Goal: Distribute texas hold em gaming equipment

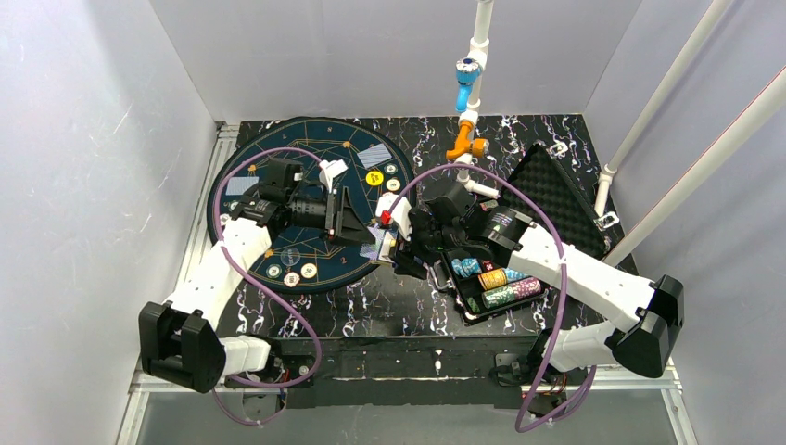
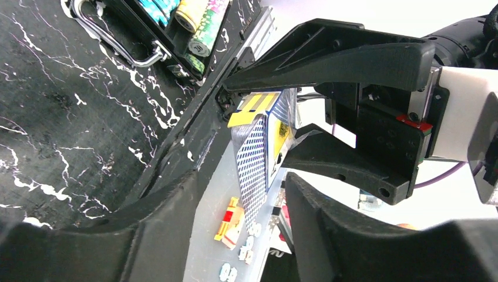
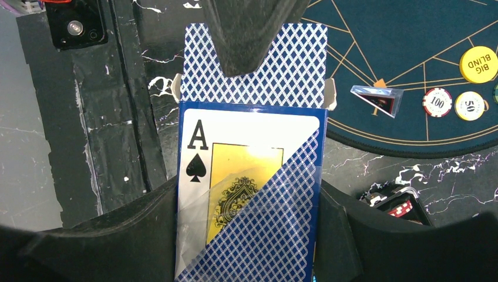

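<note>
My right gripper (image 3: pixel 249 238) is shut on a blue-patterned card box (image 3: pixel 252 176) with an ace of spades on its front, held over the table beside the round mat (image 1: pixel 278 148). The box's top is open and a blue-backed part (image 3: pixel 293 64) sticks out of it. My left gripper (image 2: pixel 241 235) stands open around that end, and one of its fingers (image 3: pixel 238 35) lies over the blue part. On the mat lie a yellow BIG BLIND disc (image 3: pixel 478 63), a 100 chip (image 3: pixel 437 101) and a 50 chip (image 3: pixel 470 106). Chip stacks (image 1: pixel 500 283) fill the case.
The open black case (image 1: pixel 468 315) lies right of the mat under my right arm, its foam lid (image 1: pixel 556 199) raised behind. A clear triangular piece (image 3: pixel 376 98) rests on the mat. Three chips (image 1: pixel 292 275) sit at the mat's near edge. White poles (image 1: pixel 477 56) stand at the back.
</note>
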{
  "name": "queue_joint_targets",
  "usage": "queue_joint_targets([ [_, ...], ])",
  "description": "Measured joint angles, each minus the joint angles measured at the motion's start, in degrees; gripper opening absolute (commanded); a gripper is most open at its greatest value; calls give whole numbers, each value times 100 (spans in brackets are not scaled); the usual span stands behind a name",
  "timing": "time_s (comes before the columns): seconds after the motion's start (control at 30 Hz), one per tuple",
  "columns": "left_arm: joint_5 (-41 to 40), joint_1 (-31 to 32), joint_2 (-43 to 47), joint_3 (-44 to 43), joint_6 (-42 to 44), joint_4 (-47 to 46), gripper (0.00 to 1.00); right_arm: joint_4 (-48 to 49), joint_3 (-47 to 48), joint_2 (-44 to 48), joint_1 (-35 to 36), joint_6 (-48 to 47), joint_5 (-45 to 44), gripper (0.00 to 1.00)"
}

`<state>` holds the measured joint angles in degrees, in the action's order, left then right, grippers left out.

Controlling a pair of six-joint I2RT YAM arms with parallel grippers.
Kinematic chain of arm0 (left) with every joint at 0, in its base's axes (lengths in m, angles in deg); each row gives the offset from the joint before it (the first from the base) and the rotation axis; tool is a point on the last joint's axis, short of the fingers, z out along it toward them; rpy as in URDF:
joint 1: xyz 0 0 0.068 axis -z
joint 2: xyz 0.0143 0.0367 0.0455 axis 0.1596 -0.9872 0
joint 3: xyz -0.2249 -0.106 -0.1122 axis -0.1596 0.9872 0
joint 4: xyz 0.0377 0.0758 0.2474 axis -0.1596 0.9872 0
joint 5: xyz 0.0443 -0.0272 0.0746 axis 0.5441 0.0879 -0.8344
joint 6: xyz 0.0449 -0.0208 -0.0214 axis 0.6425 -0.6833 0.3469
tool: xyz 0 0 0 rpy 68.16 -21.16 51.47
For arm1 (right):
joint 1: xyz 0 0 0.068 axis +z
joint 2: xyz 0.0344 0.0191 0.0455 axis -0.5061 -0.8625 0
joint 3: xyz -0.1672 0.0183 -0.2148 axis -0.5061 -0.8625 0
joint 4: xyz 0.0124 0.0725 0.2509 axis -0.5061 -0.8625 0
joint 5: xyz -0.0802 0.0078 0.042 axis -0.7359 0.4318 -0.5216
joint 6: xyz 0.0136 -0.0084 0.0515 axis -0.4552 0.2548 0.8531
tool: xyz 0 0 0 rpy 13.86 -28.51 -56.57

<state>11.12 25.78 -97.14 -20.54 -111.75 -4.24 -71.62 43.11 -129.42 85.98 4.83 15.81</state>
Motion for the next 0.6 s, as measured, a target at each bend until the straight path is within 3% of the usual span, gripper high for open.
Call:
queue_joint_targets([
  [0.13, -52, 103, -39, 0, -13, 31, 36, 4, 0, 0, 0, 0, -2, 1],
  [0.33, -20, 7, -33, 0, 195, 337, 3, 2, -9, 0, 0, -4, -52, 1],
  [0.6, 140, -750, 4, -17, 621, 916, 0, -52, -42, 0, 0, -20, -227, 1],
])
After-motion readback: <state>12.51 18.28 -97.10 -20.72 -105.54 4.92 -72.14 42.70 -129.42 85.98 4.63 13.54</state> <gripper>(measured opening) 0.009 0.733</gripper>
